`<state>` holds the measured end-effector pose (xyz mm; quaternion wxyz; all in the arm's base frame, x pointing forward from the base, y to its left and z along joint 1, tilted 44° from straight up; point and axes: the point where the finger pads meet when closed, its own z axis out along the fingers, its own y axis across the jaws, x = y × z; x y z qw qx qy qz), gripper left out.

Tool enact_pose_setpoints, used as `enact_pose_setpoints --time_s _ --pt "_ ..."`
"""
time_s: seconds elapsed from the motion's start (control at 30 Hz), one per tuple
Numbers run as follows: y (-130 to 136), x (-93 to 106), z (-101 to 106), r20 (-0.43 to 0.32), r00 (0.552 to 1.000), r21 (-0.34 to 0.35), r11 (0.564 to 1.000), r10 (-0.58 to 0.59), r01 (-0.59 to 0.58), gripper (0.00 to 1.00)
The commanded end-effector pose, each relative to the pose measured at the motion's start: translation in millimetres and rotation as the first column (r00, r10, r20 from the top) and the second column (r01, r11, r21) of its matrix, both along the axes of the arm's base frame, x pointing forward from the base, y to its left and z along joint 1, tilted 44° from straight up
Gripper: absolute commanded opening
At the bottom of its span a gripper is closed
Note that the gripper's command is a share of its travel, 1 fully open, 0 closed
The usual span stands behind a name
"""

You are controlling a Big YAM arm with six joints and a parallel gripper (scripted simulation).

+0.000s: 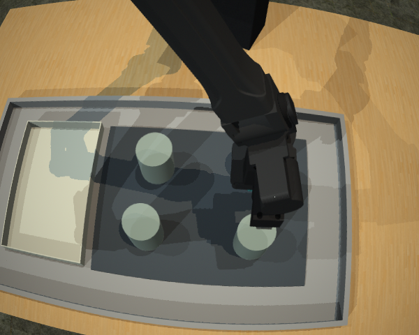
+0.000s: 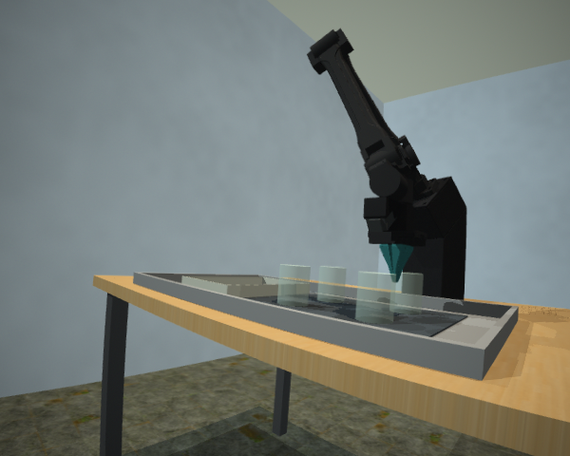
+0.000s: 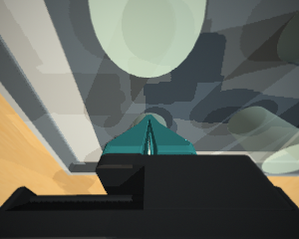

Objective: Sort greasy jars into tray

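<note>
- Legible texts, labels, brands, numbers or signs: none found in the top, exterior or wrist views.
- Result: no reading can be recorded, at any clock position from twelve round to twelve.

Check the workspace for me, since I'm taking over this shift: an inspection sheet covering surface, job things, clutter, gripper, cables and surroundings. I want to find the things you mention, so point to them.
Surface: wooden table (image 1: pixel 386 259) (image 2: pixel 536 397); on it a grey raised border (image 1: pixel 348 216) (image 2: pixel 305 318) around the mat and tray.
Job's things: four jars, all standing on the dark drying mat (image 1: pixel 202 266); cream tray (image 1: pixel 47 205) (image 2: pixel 204 283) beside it, no jar inside. Which jars are greasy: cannot tell.
Clutter: nothing seen.
Gripper: the gripper (image 2: pixel 396 281) (image 3: pixel 149 119) is shut, pointing down among the jars on the side away from the tray, holding nothing; contact with a jar cannot be told.
Cables: nothing seen.
Surroundings: pale blue walls (image 2: pixel 152 196), mottled floor (image 2: pixel 192 392).
</note>
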<state>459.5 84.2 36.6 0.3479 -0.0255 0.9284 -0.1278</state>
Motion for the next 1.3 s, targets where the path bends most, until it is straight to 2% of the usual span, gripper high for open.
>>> enact_pose_setpoints --time_s 0.0,1.27 --pt "-5.5 0.8 -3.6 -0.002 1.0 -0.005 1.0 -0.005 0.005 0.0" --pt "-6.1 -2.6 -6.5 -0.002 1.0 -0.005 1.0 -0.005 0.005 0.0"
